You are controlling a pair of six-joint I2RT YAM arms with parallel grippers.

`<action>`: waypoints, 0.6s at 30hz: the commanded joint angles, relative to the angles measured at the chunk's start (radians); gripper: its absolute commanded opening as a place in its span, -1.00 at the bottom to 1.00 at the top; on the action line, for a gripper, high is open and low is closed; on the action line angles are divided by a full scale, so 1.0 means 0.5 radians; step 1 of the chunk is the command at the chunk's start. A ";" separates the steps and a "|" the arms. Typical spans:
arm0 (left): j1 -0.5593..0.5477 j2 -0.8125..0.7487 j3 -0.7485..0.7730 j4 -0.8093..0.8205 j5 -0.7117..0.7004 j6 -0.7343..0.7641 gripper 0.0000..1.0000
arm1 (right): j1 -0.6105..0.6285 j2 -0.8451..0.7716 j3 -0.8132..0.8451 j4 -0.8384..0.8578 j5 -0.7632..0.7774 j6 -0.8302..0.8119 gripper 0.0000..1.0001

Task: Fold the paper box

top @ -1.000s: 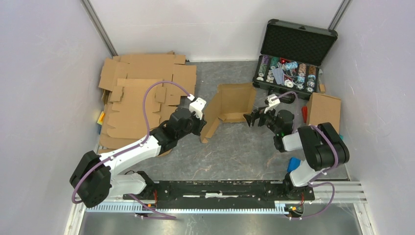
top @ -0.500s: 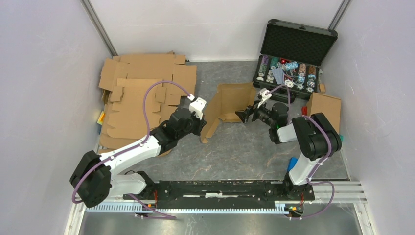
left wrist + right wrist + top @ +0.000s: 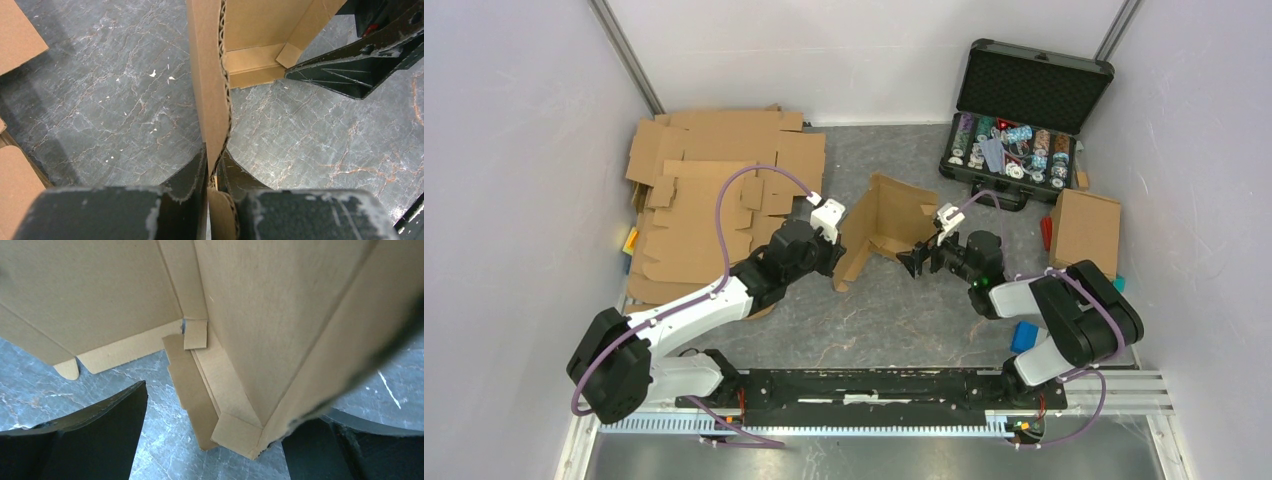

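Observation:
The paper box (image 3: pixel 889 210) is a half-formed brown cardboard blank standing on the grey table, its walls partly raised. My left gripper (image 3: pixel 834 258) is shut on the box's left wall. In the left wrist view that wall (image 3: pixel 210 75) runs edge-on between the closed fingers of the left gripper (image 3: pixel 214 159). My right gripper (image 3: pixel 912 262) stands open at the box's near right corner. In the right wrist view a folded corner flap (image 3: pixel 235 432) sits between the wide fingers of the right gripper (image 3: pixel 215 437), and the right finger (image 3: pixel 315 452) is against the panel.
A pile of flat cardboard blanks (image 3: pixel 714 195) lies at the left. An open black case (image 3: pixel 1024 120) with chips stands at the back right. A folded cardboard box (image 3: pixel 1084 228) sits by the right wall, with a blue item (image 3: pixel 1024 335) nearer the arm's base.
My right gripper has moved left and nearer, up against the box's right side, and that wall has swung inward. The left gripper has kept its hold and place.

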 commanded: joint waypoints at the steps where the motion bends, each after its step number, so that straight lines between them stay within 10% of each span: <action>1: 0.004 -0.039 0.047 0.014 0.071 -0.068 -0.67 | 0.061 -0.038 -0.026 -0.142 0.172 -0.086 0.96; 18: 0.005 -0.021 0.051 0.005 0.068 -0.058 -0.67 | 0.095 -0.010 -0.236 0.256 0.316 0.071 0.96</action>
